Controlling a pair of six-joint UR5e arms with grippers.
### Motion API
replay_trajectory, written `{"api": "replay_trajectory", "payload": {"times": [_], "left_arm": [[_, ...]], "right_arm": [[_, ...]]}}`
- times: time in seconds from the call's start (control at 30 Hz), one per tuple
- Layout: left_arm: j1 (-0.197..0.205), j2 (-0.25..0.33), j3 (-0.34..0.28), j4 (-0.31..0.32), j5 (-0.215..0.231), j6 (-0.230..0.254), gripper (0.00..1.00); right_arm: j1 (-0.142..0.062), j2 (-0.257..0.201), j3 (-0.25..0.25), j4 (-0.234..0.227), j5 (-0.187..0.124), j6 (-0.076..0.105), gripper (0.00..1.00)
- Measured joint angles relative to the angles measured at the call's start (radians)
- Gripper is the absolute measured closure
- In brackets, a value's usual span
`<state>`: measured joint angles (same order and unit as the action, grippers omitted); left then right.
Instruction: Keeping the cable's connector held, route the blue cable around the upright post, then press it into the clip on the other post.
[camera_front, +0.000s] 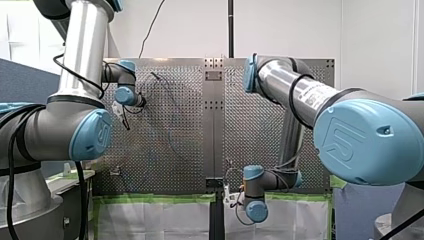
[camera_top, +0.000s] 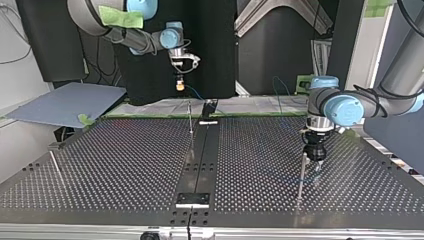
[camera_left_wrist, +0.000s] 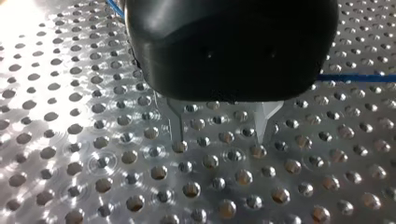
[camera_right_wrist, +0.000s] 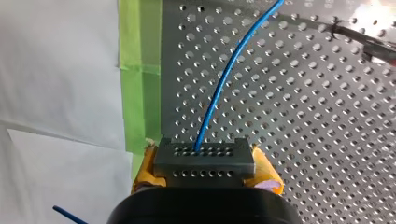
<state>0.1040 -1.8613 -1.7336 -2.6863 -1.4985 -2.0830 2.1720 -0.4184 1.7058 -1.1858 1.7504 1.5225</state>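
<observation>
My right gripper (camera_right_wrist: 205, 173) is clamped on the grey connector (camera_right_wrist: 204, 158), yellow pads on either side of it. It holds the connector raised above the far edge of the table (camera_top: 125, 165), which I judge leaves the blue cable (camera_right_wrist: 223, 88) enough slack to be routed. The cable leaves the connector's face and curves away over the perforated surface.

My left gripper (camera_left_wrist: 218, 140) is open and holds nothing. Its two metal fingers (camera_left_wrist: 176, 123) are spread, with only bare holes between them and their tips low over the table. In the top view it hangs just beside the post (camera_top: 301, 175) at that view's right, which looks like a good position for taking the cable near that post. A stretch of the cable runs behind the gripper body, outside the fingers, so the routing is not yet begun.

I count one cable, one connector, two grippers and three thin posts. The second post (camera_top: 190, 117) stands near the table's far middle, and the third (camera_top: 55, 167) is at the top view's left. I cannot make out which post carries the clip.
</observation>
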Motion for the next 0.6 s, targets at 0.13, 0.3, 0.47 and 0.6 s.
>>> {"api": "replay_trajectory", "payload": {"times": [0.13,0.3,0.47,0.6], "left_arm": [[0.000,0.000,0.000,-0.017,-0.022,0.000,0.25],[-0.001,0.000,0.000,-0.043,-0.061,0.002,0.25],[-0.005,0.000,0.000,-0.060,-0.085,0.001,0.25],[-0.006,0.000,0.000,-0.079,-0.100,0.000,0.20]], "right_arm": [[0.000,-0.007,0.041,-0.041,0.004,0.000,1.00],[-0.001,-0.016,0.089,-0.089,0.021,0.000,1.00],[-0.001,-0.021,0.130,-0.130,0.026,0.000,1.00],[-0.001,-0.022,0.174,-0.172,0.028,0.001,1.00]]}}
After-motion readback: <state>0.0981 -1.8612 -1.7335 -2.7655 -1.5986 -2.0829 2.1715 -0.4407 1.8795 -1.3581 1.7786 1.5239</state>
